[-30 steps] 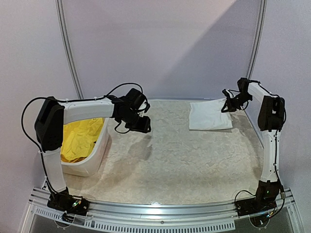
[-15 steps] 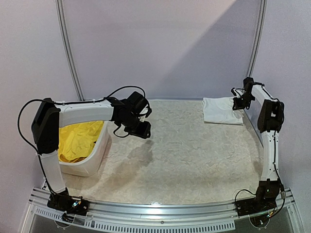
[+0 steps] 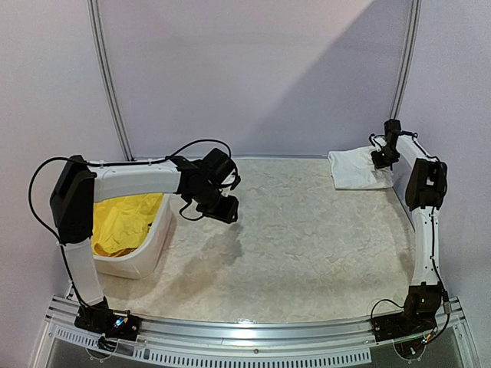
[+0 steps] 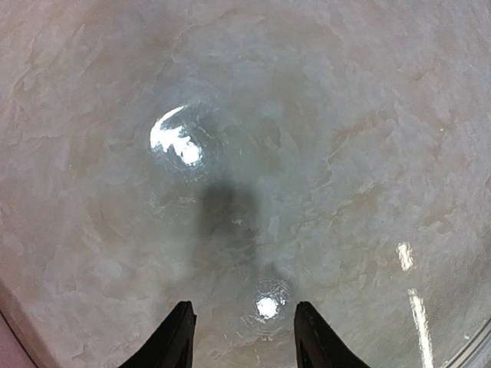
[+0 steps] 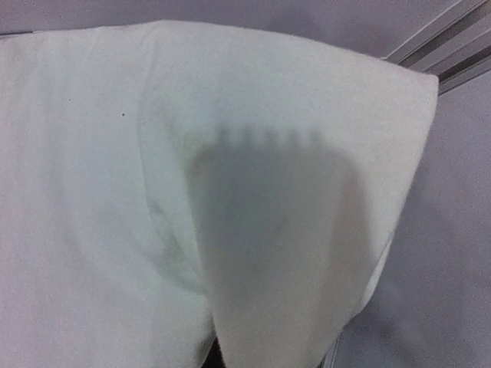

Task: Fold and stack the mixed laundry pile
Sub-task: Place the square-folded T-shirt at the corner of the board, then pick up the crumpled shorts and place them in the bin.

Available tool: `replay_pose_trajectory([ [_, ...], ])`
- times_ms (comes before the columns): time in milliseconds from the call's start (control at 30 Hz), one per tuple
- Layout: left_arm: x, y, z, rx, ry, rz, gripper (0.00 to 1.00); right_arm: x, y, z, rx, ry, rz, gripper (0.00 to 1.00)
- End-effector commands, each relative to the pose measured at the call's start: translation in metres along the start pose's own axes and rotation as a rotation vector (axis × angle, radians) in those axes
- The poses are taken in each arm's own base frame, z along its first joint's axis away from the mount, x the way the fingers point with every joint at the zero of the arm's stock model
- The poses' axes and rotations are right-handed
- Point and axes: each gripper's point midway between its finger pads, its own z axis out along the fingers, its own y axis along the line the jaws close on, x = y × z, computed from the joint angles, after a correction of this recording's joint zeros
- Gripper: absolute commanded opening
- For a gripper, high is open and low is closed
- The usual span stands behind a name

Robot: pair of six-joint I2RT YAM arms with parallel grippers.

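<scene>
1. White T-shirt point(image 3: 353, 172) lies folded at the far right corner of the desk point(image 3: 307, 245); right gripper point(image 3: 383, 158) on it, jaws nearly closed, gripping its edge.
2. Left gripper point(image 4: 243, 322) released, empty, over bare desk; yellow shorts point(image 3: 123, 222) in basket point(image 3: 157, 239), left edge.
3. Risk: snagged cloth could drag the fold open.

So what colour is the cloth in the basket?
Bright yellow cloth, best in top external view.

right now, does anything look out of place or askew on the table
Only mildly: the folded white T-shirt sits crammed into the far right corner of the table, slightly askew to the edge. Its cloth covers the right gripper, whose jaws grip the shirt's edge. Nothing looks spilled or damaged.
</scene>
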Motion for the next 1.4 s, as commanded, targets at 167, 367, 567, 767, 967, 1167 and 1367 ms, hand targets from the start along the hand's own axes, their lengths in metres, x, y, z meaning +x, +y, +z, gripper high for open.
replay_pose_trajectory([
  [167,-0.006,-0.002,-0.024,-0.038,-0.046,0.031,0.45,-0.015,-0.031,0.001,0.116,-0.070,0.071,0.53],
  [367,-0.036,0.007,-0.045,-0.127,-0.148,0.071,0.47,-0.046,0.002,-0.078,-0.096,-0.249,0.110,0.75],
  [567,-0.077,0.037,-0.098,-0.375,-0.320,0.086,0.52,-0.038,0.032,-0.177,-0.200,-0.324,0.074,0.86],
  [767,-0.098,0.078,-0.168,-0.597,-0.487,0.028,0.96,0.004,0.075,-0.247,-0.356,-0.368,0.056,0.99],
  [967,-0.088,0.096,-0.196,-0.608,-0.451,0.084,1.00,0.049,0.112,-0.290,-0.490,-0.376,0.004,0.99],
  [1167,-0.049,0.114,-0.202,-0.645,-0.300,0.127,0.97,0.077,0.111,-0.291,-0.415,-0.387,0.075,0.99],
  [1367,-0.007,0.146,-0.185,-0.635,-0.171,0.058,0.96,0.073,0.127,-0.316,-0.467,-0.456,0.113,0.99],
])
